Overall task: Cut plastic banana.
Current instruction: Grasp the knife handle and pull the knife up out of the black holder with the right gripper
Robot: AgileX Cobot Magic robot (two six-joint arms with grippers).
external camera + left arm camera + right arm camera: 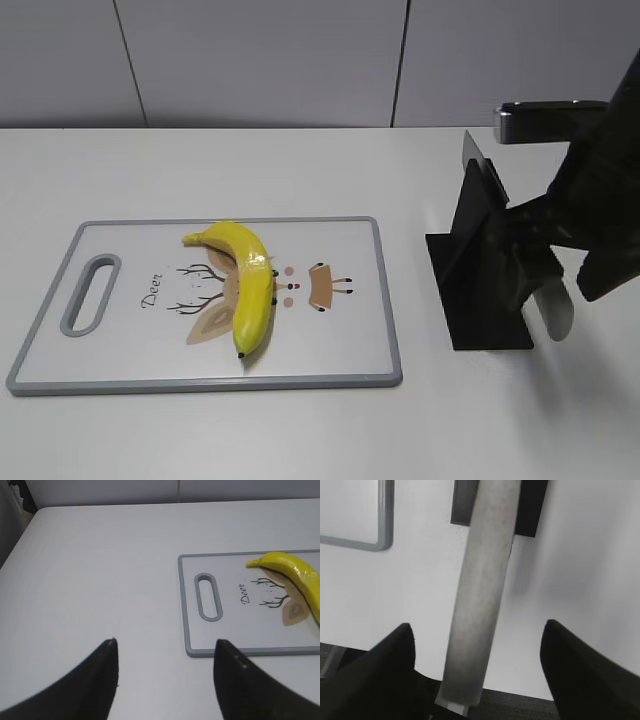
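A: Where's the banana (249, 285)?

B: On the board (130, 345), mid-board, long axis running roughly 12 to 6 in the exterior view, stem tip curling toward 10.

A: And the right claw (475, 645)?

B: At the knife stand (485, 270), right of the board. Its fingers stand wide, with the pale knife handle (480, 595) between them; I judge no grip yet, though contact is unclear. The banana lies at about 9 o'clock from it, well apart.

A: The left claw (165, 667)?

B: Wide open, empty, hovering over bare table (100, 580); the board's handle end sits at its 1 o'clock, and it's farther from the banana than the right claw.

A: Any view differences?

B: Only the right wrist view shows the handle between the fingers; only the exterior shows the whole banana.
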